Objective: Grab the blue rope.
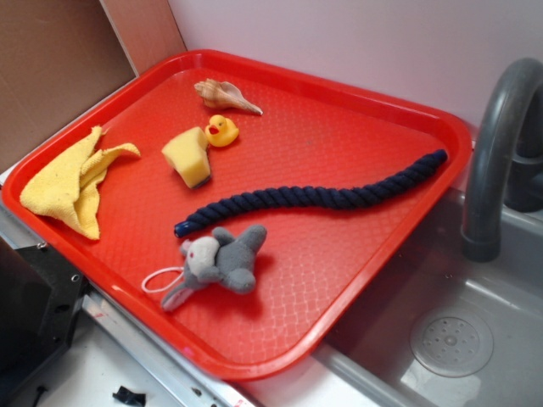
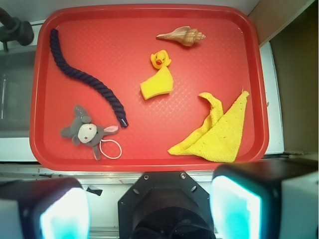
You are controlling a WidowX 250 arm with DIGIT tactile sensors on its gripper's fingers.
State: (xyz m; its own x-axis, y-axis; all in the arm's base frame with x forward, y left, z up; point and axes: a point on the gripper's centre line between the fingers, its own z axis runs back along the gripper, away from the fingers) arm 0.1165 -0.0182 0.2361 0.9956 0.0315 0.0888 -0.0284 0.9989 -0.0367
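Six things lie on a red tray [image 2: 149, 159] with a raised rim and pebbled floor. Going left to right in the wrist view: the blue rope [image 2: 84, 79], thick and twisted, curves from the far left corner toward the middle, open floor beside it; a grey plush toy [image 2: 85, 131]; a yellow sponge [image 2: 157, 83] touching a rubber duck [image 2: 160, 59]; a spiral shell [image 2: 182, 36]; a crumpled yellow cloth [image 2: 217, 132]. The gripper [image 2: 149, 209] hangs off the near edge, fingers spread wide, holding nothing.

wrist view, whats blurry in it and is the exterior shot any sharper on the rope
Wrist view: the claw fingers at the bottom edge are out of focus and glow cyan-white, while the blue rope and red tray are sharp. Exterior view: evenly lit and slightly soft, the rope's twist readable, with soft shadows under the toys.
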